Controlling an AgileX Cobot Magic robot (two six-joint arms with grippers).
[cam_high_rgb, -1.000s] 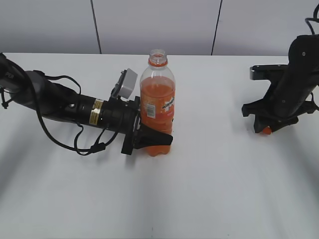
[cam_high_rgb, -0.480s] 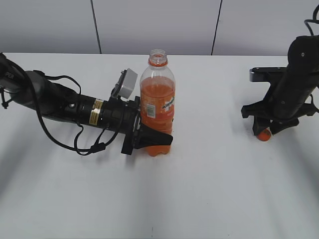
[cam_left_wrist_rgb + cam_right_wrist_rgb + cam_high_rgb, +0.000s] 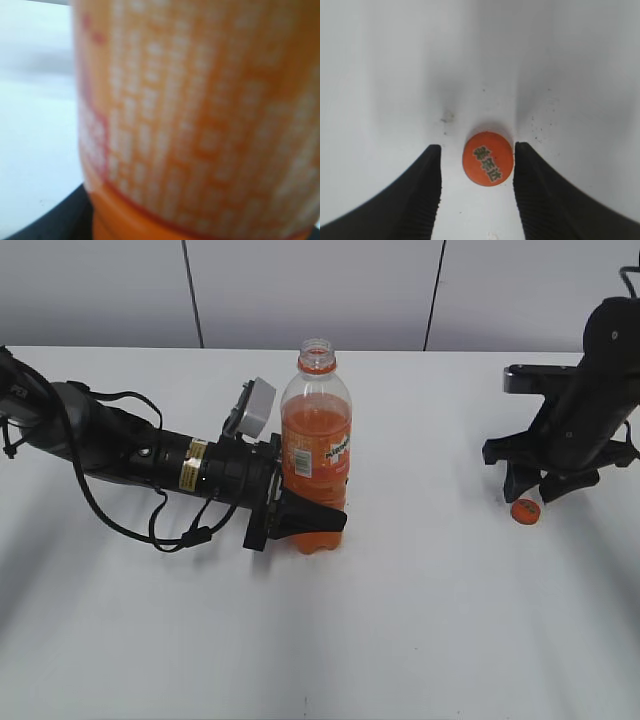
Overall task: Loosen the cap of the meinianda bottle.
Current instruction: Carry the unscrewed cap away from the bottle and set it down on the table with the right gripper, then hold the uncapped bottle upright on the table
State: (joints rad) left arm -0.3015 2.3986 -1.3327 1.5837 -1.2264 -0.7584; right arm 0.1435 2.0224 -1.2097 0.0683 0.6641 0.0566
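The meinianda bottle [image 3: 316,455] stands upright at the table's middle, uncapped, its orange neck ring and open mouth showing. My left gripper [image 3: 312,520] is shut on the bottle's lower body; the left wrist view shows mostly its blurred orange label [image 3: 200,115]. The orange cap [image 3: 525,511] lies flat on the table at the right, dark print up. My right gripper [image 3: 535,490] hangs just above it, open; in the right wrist view the cap [image 3: 488,158] lies between the two spread black fingers [image 3: 477,155], closer to the right finger, touching neither.
The white table [image 3: 420,620] runs to a grey panelled wall behind. The left arm and its looped cable [image 3: 150,530] lie across the table's left side. The right arm [image 3: 590,390] stands at the far right edge.
My right gripper has let go of the cap and risen a little; the cap now lies on the table below it. The left arm and bottle have not moved.
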